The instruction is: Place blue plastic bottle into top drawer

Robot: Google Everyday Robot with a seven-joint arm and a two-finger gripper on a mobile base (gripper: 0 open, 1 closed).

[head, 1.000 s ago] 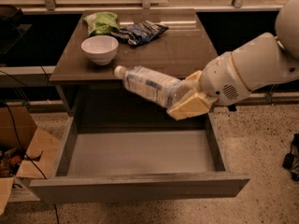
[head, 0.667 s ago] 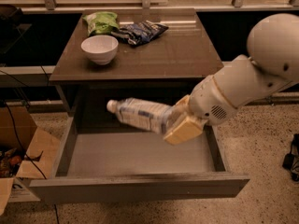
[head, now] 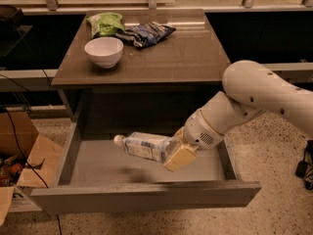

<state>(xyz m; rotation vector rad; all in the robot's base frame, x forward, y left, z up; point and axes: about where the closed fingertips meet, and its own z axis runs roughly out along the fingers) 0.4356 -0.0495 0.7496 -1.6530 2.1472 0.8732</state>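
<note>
The blue plastic bottle (head: 144, 147), clear-whitish with a white cap pointing left and a pale label with blue marks, lies nearly level inside the open top drawer (head: 142, 197), just above its grey floor. My gripper (head: 177, 151) is shut on the bottle's base end, its tan fingers (head: 180, 157) clamped around it. The white arm reaches in from the right, over the drawer's right side. A shadow of the bottle falls on the drawer floor below it.
On the brown table top (head: 181, 53) stand a white bowl (head: 103, 51), a green snack bag (head: 104, 23) and a dark blue crinkled snack bag (head: 147, 33). An open cardboard box (head: 19, 155) sits on the floor at the left. A dark object (head: 305, 163) is at the right edge.
My gripper has carried the bottle down and leftward from table-top height into the drawer. The bottle has levelled out from a tilt and now hangs close to the drawer floor.
</note>
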